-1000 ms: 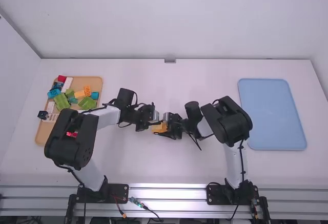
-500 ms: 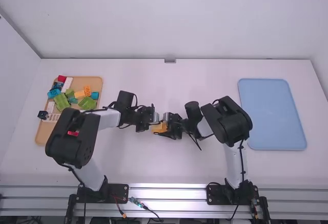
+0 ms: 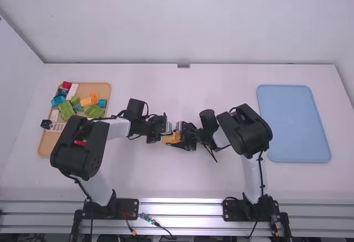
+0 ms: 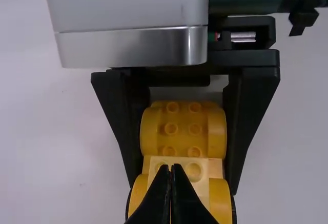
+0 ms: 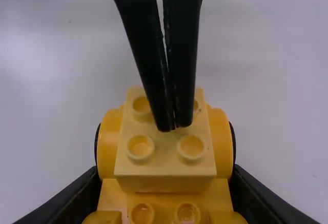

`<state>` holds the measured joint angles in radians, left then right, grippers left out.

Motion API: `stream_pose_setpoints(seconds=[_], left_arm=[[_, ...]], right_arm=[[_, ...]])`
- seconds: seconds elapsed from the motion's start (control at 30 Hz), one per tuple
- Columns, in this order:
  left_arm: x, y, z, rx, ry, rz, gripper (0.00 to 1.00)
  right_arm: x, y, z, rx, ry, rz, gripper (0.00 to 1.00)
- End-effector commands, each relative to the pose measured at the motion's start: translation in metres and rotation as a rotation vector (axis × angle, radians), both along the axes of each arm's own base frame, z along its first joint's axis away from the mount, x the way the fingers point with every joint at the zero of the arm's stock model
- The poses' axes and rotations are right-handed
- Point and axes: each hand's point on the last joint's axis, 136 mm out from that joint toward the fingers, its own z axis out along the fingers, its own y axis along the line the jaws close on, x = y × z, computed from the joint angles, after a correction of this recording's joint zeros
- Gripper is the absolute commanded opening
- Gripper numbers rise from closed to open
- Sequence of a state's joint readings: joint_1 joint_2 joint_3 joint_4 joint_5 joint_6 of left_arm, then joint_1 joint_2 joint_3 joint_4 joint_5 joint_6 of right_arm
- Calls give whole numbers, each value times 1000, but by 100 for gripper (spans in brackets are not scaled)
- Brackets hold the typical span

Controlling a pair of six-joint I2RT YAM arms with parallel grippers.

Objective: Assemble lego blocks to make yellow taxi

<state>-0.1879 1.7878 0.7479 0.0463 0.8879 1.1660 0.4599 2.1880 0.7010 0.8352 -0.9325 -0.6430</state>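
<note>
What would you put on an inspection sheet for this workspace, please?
Surface: white table, blue tray on the right.
Job's things: yellow build; loose bricks in tan tray.
Clutter: dark piece at the tan tray's rim.
Left hand: shut, tips at the build's studs.
Right hand: gripping the build's sides.
Cables: black cables along left arm and right arm; connector lead between their bases.
Surroundings: pale walls.

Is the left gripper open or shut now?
Shut. The left gripper has its fingertips together at the studded top of the yellow block, nothing gripped between them.
</note>
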Motion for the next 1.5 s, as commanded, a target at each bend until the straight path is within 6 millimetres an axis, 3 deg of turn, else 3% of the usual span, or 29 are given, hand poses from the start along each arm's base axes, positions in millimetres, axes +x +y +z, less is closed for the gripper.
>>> stream_pose_setpoints(seconds=[0.0, 0.77, 1.03, 1.13, 1.3, 1.4, 1.47], left_arm=[[-9, -1, -11, 9, 37, -1, 2], [-10, 19, -45, 164, 119, 94, 2], [-18, 13, -62, 186, 209, -3, 2], [-20, 13, -52, 161, 201, -60, 2], [-2, 26, -7, 62, 191, -42, 2], [13, 37, 33, 21, 150, 3, 2], [17, 40, 44, 16, 125, 14, 2]], right_arm=[[1, -1, -5, -14, 17, -14, 41], [2, -2, -5, -13, 17, -16, 41], [2, -1, -4, -12, 15, -16, 41], [2, -1, -4, -13, 16, -16, 41], [2, -2, -4, -13, 16, -16, 41], [5, -4, -5, -14, 17, -26, 41], [6, -6, -5, -13, 19, -31, 42]])
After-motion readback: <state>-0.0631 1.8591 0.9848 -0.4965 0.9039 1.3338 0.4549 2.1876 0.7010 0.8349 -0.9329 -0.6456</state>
